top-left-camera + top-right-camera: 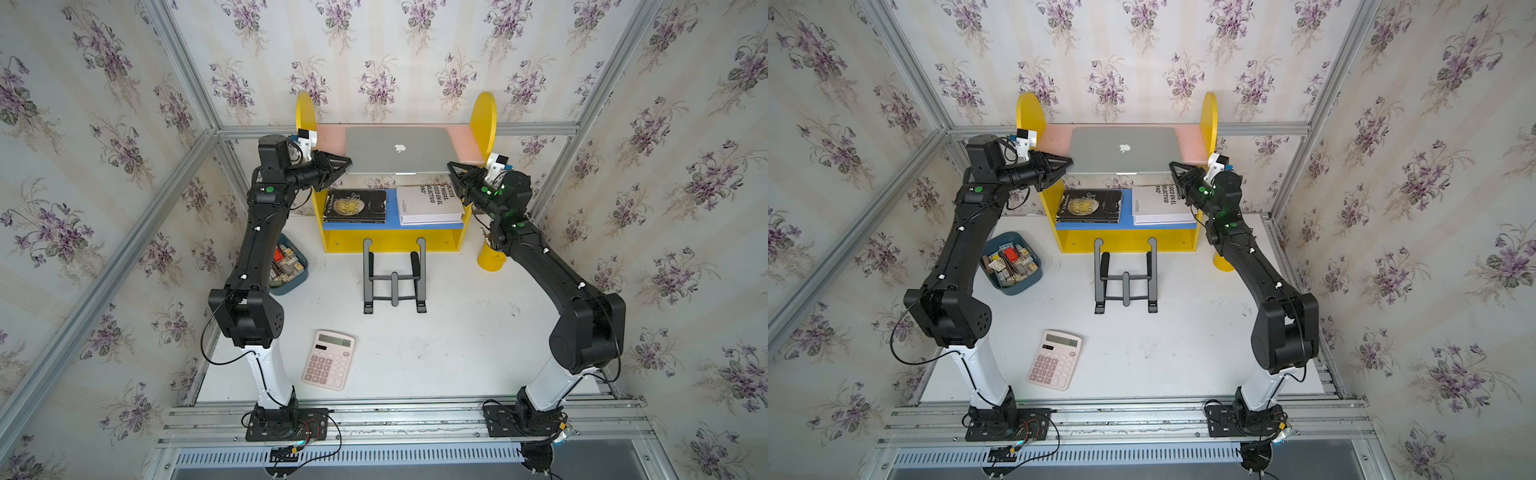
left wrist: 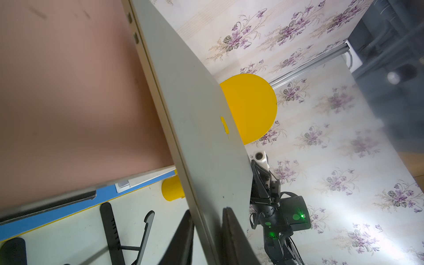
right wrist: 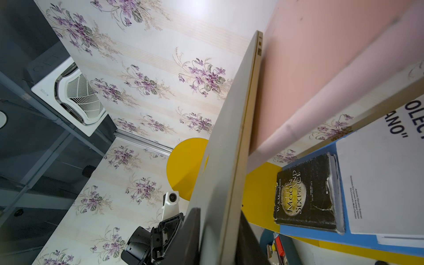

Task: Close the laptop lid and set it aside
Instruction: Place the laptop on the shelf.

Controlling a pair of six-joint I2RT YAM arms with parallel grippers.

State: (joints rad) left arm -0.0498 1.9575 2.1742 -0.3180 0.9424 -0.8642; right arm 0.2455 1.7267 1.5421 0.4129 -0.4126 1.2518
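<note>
The silver laptop (image 1: 399,149) (image 1: 1123,149) lies on the pink top shelf (image 1: 330,141) of a yellow rack. The laptop lid (image 2: 202,128) (image 3: 231,137) is down flat on the base, apple logo up. Its front edge overhangs the shelf. My left gripper (image 1: 348,163) (image 1: 1069,162) (image 2: 206,210) is at the front left corner, with one finger above the lid and one below the base. My right gripper (image 1: 451,165) (image 1: 1172,165) (image 3: 218,211) clamps the front right corner the same way. Both pairs of fingers lie close against the laptop.
On the rack's blue lower shelf lie a black book (image 1: 355,205) and a white book (image 1: 430,205). A black laptop stand (image 1: 394,276) is on the white table in front of the rack. Also on the table are a pink calculator (image 1: 328,359), a blue bin (image 1: 291,266) and a yellow cup (image 1: 490,259).
</note>
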